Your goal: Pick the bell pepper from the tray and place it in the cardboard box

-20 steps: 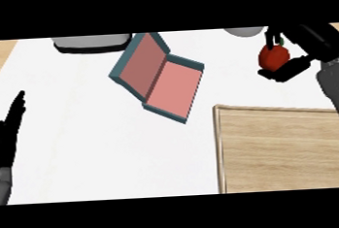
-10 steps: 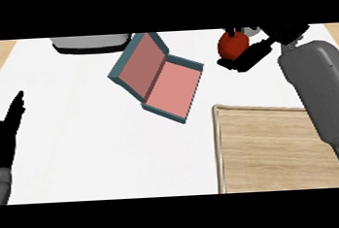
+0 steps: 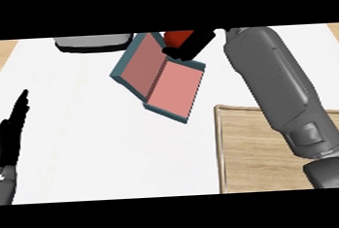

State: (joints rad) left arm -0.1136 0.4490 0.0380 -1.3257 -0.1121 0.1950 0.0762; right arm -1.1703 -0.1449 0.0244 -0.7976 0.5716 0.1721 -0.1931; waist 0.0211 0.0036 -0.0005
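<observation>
At the table's far edge, our right hand (image 3: 189, 45) clasps one bell pepper (image 3: 177, 37) over one cardboard box (image 3: 160, 79); our left hand (image 3: 8, 136) rests, fingers straight, at the left edge.

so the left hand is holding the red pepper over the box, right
Not quite: the right hand is holding the red pepper over the box. The head view shows the left hand open at the left edge, holding nothing.

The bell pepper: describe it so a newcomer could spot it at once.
Start at the white counter and find the open cardboard box with its pink inside and teal rim near the far edge. At the box's far corner, the right hand curls round the bell pepper. It is the only glossy red-orange thing in view.
</observation>
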